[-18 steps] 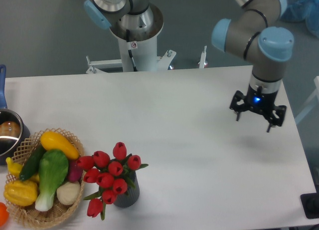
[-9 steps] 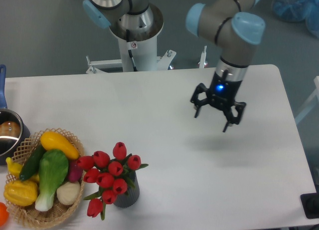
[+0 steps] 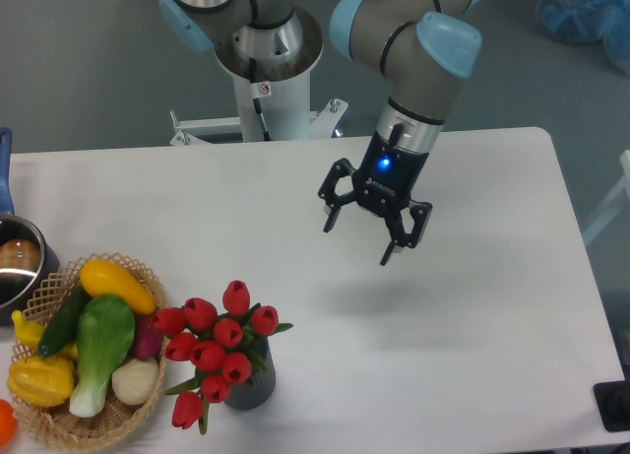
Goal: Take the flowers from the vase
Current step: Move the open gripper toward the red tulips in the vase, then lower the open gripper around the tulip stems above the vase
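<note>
Your tool (image 3: 359,239) hung released above the counter (image 3: 472,356), well apart from the flowers (image 3: 216,346) in the vase (image 3: 252,387).

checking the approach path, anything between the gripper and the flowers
Nothing: in the camera view only bare white table lies between the open gripper and the flowers.

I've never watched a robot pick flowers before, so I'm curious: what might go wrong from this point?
The gripper hangs open above bare table, well away from the flowers. Their buds spread wide over the vase, so the fingers might crush some or grab only a few. The vase is small and could tip or lift along with the stems. The wicker basket sits close beside it and might get bumped.
</note>
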